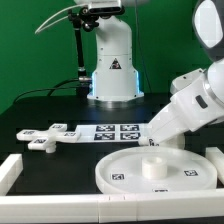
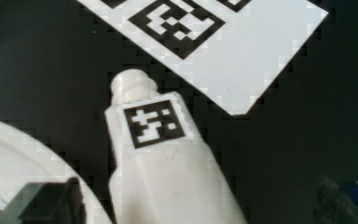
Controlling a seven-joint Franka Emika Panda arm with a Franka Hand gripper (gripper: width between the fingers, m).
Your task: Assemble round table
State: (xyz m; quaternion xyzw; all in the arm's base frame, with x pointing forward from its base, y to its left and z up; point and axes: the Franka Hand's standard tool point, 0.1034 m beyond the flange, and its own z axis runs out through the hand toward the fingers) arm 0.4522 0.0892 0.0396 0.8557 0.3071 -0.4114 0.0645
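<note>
The short white leg [image 2: 158,150] with a square tag fills the wrist view, its tapered end pointing toward the marker board [image 2: 211,40]. My gripper [image 2: 194,205] is open. Its dark fingers [image 2: 43,205] stand on either side of the leg's near end, with a gap on each side. The round disc [image 1: 150,172] lies at the front of the table, and its rim shows beside the leg in the wrist view [image 2: 16,150]. In the exterior view my gripper [image 1: 152,140] hangs low over the disc's far edge, and the hand hides most of the leg. The cross-shaped base [image 1: 45,136] lies at the exterior view's left.
The marker board [image 1: 112,130] lies flat between the base and my hand. White border blocks run along the front [image 1: 60,205] and at the exterior view's left [image 1: 8,172]. The robot's pedestal [image 1: 112,70] stands at the back.
</note>
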